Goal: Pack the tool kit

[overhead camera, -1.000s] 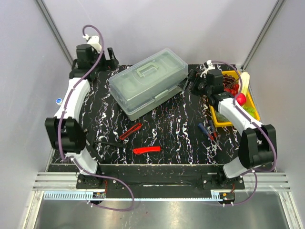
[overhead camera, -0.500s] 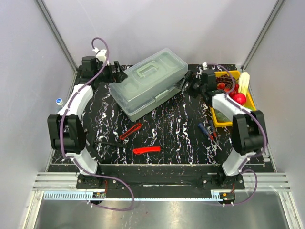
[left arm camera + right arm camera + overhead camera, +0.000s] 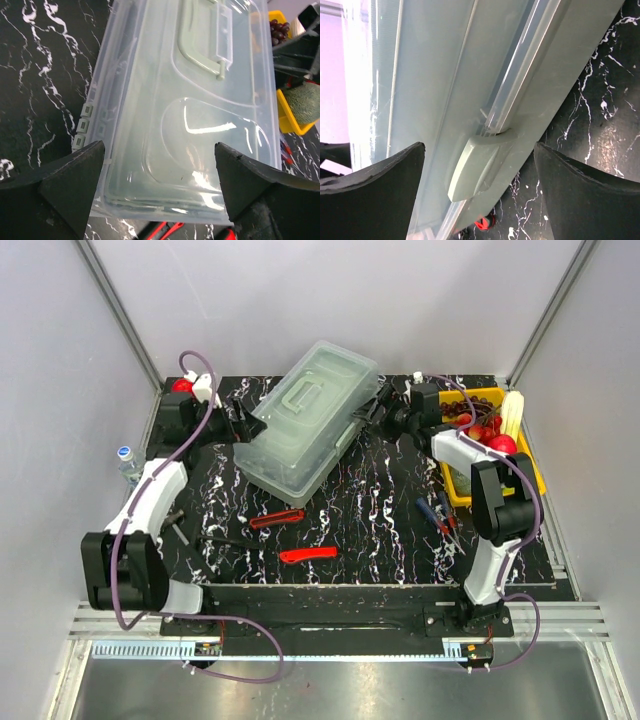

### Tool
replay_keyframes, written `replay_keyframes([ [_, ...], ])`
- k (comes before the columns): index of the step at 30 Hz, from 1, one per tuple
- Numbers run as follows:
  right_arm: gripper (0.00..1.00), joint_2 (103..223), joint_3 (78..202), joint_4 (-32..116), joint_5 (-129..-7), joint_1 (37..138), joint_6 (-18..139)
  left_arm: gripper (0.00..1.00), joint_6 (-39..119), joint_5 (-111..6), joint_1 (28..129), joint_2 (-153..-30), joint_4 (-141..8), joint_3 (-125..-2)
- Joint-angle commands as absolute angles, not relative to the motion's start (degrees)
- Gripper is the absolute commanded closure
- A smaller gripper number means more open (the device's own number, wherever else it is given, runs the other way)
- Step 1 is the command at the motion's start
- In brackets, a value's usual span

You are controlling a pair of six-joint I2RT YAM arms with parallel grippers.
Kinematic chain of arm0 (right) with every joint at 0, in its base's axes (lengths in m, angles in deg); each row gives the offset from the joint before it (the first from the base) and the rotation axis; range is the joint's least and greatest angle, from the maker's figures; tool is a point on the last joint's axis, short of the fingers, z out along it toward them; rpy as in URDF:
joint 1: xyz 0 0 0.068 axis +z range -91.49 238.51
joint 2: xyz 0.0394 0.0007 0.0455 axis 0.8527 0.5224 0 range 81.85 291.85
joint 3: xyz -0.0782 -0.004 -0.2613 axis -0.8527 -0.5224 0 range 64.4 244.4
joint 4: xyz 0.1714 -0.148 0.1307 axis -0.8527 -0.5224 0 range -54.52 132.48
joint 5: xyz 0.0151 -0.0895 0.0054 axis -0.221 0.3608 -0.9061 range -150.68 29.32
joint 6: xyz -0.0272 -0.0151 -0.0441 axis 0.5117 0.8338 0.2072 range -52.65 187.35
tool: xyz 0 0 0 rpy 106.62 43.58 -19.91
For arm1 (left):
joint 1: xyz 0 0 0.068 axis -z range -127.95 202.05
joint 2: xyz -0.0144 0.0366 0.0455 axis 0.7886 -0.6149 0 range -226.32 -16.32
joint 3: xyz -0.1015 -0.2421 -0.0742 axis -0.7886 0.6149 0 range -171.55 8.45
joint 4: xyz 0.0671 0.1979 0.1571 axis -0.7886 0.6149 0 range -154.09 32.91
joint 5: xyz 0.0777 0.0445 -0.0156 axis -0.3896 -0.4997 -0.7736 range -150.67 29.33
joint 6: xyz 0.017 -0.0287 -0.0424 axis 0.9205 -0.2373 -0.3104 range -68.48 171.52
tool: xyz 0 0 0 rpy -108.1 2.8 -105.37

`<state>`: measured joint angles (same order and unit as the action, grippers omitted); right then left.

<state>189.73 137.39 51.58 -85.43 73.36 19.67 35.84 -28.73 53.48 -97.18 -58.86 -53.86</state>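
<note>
The translucent grey-green toolbox point(image 3: 310, 418) lies closed and slanted at the back middle of the table. My left gripper point(image 3: 250, 426) is open at its left end, and in the left wrist view point(image 3: 160, 147) the jaws straddle the lid point(image 3: 200, 115) below the handle point(image 3: 202, 40). My right gripper point(image 3: 374, 410) is open at the box's right side, and in the right wrist view point(image 3: 480, 150) it frames the closed latch point(image 3: 480, 167). Two red tools point(image 3: 277, 519) point(image 3: 308, 554), a black tool point(image 3: 215, 540) and blue-handled screwdrivers point(image 3: 436, 515) lie loose on the table.
A yellow tray point(image 3: 468, 492) of fruit stands at the right edge, behind my right arm. A small bottle point(image 3: 128, 462) stands off the table's left edge. A grey tool point(image 3: 178, 529) lies near my left arm. Grey walls close in the back and sides.
The toolbox has turned, its near end swinging toward the front. Both grippers have moved in against its ends. The upper red tool has swung from slanted to nearly level.
</note>
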Motion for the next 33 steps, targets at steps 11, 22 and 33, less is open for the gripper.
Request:
replay_keyframes([
  [11,0.02,196.3,148.6,55.0,-89.8,75.6,18.8,0.08,27.4,-20.0,59.2,-88.7,-62.7,-45.9],
  [22,0.01,191.8,134.4,67.2,-89.8,75.6,9.6,0.04,34.6,-34.6,60.1,-87.1,-51.6,-55.3],
  [33,0.01,199.0,126.2,101.6,-89.8,75.6,-15.2,0.01,27.6,-46.8,60.1,-95.2,-49.4,-68.2],
])
